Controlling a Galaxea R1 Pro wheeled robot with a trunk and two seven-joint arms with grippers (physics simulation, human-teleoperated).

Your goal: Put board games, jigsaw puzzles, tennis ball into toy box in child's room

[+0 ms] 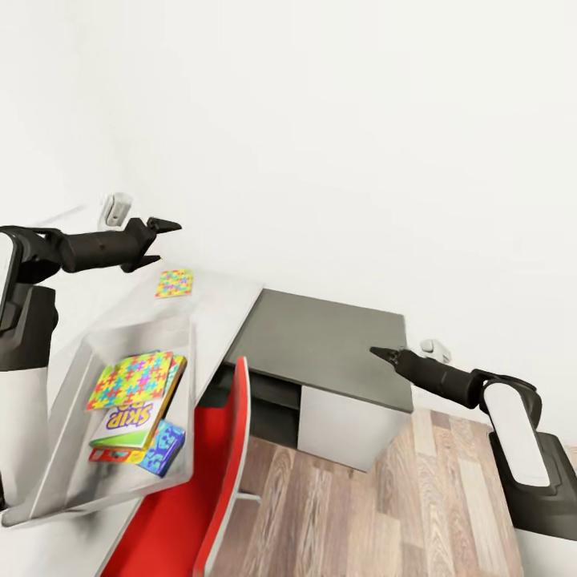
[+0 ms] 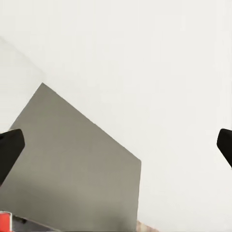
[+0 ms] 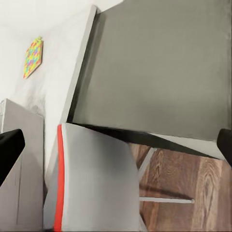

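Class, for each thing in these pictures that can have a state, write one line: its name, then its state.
Toy box: open-topped, holding toys.
Jigsaw puzzle in the box: flat, on top of the stack.
Skip-Bo game: in the box, under that puzzle.
Blue game: in the box, lowest.
Second jigsaw puzzle: flat on the table, outside the box.
Left gripper: open, empty.
Right gripper: open.

Both arms reach forward, left pincer held higher and parted, right pincer open.
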